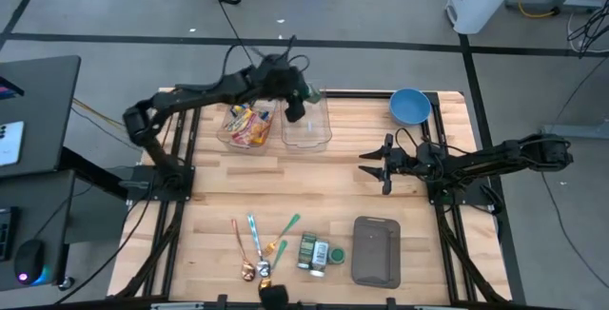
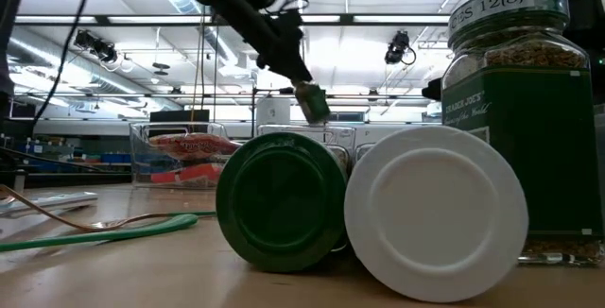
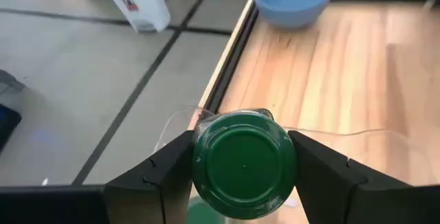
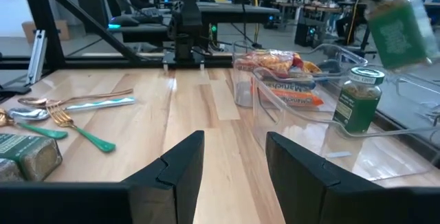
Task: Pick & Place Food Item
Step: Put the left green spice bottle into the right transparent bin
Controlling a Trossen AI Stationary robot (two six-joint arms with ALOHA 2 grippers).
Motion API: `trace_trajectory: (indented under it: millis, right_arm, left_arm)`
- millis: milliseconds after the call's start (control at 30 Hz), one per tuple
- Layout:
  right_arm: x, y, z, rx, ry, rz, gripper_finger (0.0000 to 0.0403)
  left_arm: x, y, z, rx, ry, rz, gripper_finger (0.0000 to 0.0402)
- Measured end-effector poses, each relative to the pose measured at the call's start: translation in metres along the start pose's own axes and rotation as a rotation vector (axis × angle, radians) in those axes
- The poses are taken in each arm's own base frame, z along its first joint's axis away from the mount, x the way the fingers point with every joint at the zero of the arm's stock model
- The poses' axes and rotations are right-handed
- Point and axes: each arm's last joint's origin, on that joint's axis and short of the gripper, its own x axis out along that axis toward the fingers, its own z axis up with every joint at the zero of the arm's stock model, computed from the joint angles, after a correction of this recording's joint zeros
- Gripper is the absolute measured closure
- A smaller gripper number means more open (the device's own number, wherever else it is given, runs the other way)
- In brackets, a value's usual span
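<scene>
left hand [image 1: 296, 108] grips jar [image 3: 244, 165] above bin [image 1: 306, 120] rim | right hand [image 1: 373, 163] empty, parted

Both arms [image 1: 190, 96] are dark, near black, built of slim tubular links between thicker rounded joints, and each rises from a black frame of struts clamped at a side edge of the tabletop [image 1: 314, 191]. Thin black cables loop along the links and bunch near the wrists. The left gripper [image 3: 244, 172] and the right gripper [image 4: 234, 162] each end in two broad, matte black fingers [image 4: 180, 162] with flat inner faces and angular, faceted outer sides.
</scene>
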Motion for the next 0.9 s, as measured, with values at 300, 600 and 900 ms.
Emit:
trace_trajectory:
  millis: [300,600,900]
  right_arm:
    - [0.000,0.000,-0.002,0.002,0.018,-0.003,0.0236]
    - [0.000,0.000,-0.003,0.002,0.029,-0.007,0.0236]
    - [0.000,0.000,-0.003,0.001,0.033,-0.007,0.0236]
  left_arm:
    - [0.052,0.025,0.006,-0.002,0.234,-0.031,0.0190]
    - [0.087,0.036,0.000,-0.014,0.344,-0.057,0.0190]
    - [0.098,0.032,-0.014,0.007,0.441,-0.097,0.0190]
